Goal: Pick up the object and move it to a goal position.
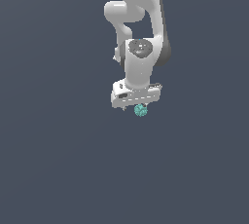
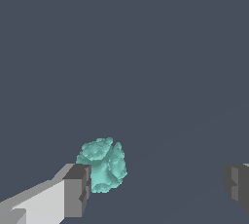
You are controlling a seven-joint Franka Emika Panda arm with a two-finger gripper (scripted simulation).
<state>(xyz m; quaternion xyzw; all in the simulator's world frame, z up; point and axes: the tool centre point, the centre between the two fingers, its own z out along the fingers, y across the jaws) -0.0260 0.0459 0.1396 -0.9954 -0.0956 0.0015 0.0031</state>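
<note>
The object is a small teal-green knobbly lump, sitting just under the white gripper in the exterior view. In the wrist view the object lies between the fingers, close against one dark finger pad. The other pad stands far off on the opposite side, with a wide gap left between it and the lump. The gripper is open and holds nothing. I cannot tell whether the near pad touches the lump.
A flat, dark grey-blue surface fills both views. The white arm rises from the gripper toward the top of the exterior view. No other objects or edges show.
</note>
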